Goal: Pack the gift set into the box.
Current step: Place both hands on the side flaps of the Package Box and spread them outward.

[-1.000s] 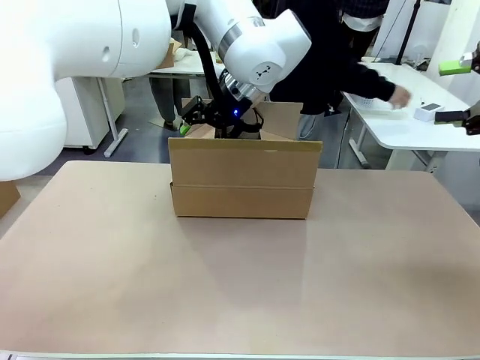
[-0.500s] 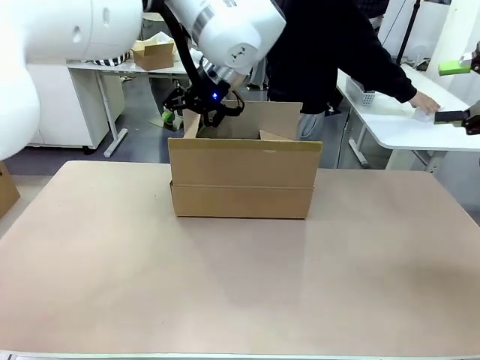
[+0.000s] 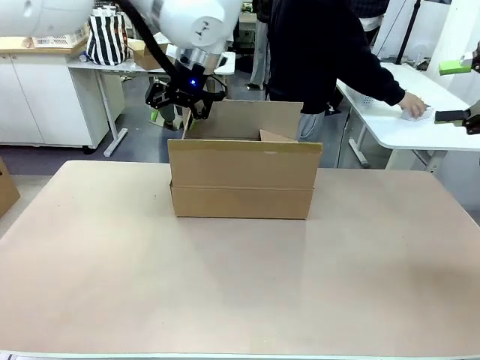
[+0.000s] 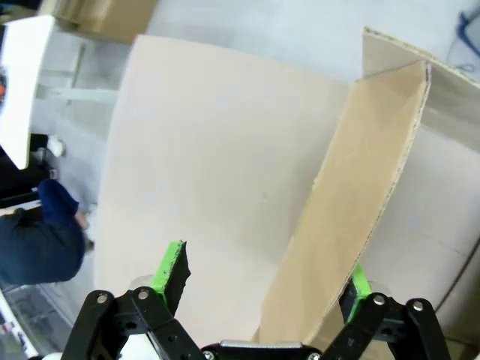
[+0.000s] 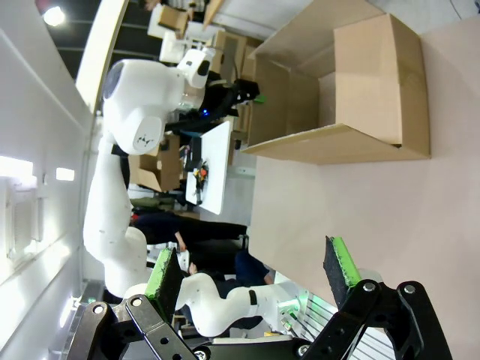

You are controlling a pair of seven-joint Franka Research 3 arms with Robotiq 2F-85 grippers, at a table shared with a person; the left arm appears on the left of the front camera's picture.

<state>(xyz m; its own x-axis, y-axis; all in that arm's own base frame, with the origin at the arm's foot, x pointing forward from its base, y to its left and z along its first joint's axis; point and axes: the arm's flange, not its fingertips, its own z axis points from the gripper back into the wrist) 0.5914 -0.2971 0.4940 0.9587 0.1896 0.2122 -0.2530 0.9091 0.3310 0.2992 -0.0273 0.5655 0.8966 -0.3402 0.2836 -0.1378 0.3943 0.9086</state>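
**Left tool poised at open box; right tool held off to the side**

Desk point(image 3: 240, 292): a flat tan surface carrying one item.

Left arm point(image 3: 191, 22): it enters from the upper left and bends downward behind the box, with the wrist pointing at the rear left corner.

The box point(image 3: 241, 180): it stands on the far half of the desk, about midway across, with its top open and the flaps raised.

Person point(image 3: 315, 52): stands behind the box in a dark top, one hand point(image 3: 415, 109) reaching to a white side table point(image 3: 405, 139).

Left tool point(image 4: 267, 264): its fingers are spread wide. In the wrist view an upright flap point(image 4: 360, 187) stands between them, closer to one pad; I cannot tell whether it touches.

Right tool point(image 5: 251, 271): fingers spread with nothing between them, held well away from the box at the desk's right side.
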